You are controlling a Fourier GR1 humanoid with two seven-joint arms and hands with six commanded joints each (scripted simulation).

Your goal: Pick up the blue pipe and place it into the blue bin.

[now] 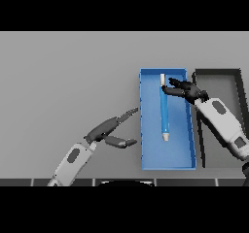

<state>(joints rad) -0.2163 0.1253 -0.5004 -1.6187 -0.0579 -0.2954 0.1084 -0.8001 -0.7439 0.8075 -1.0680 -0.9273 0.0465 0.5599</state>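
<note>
Blue pipe point(164, 111) in blue bin point(151, 149), right hand point(186, 90) open beside top.

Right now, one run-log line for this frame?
blue pipe: inside blue bin | right hand: at pipe's far end, open | left hand: open, left of bin

Blue pipe point(164, 111) inside blue bin point(151, 157), right robot hand point(183, 89) at its far end

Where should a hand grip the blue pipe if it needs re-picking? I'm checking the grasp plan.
Mid-shaft, from above: the blue pipe lies flat and lengthwise in the blue bin, its walls blocking side approaches. The right hand is at its far end.
</note>
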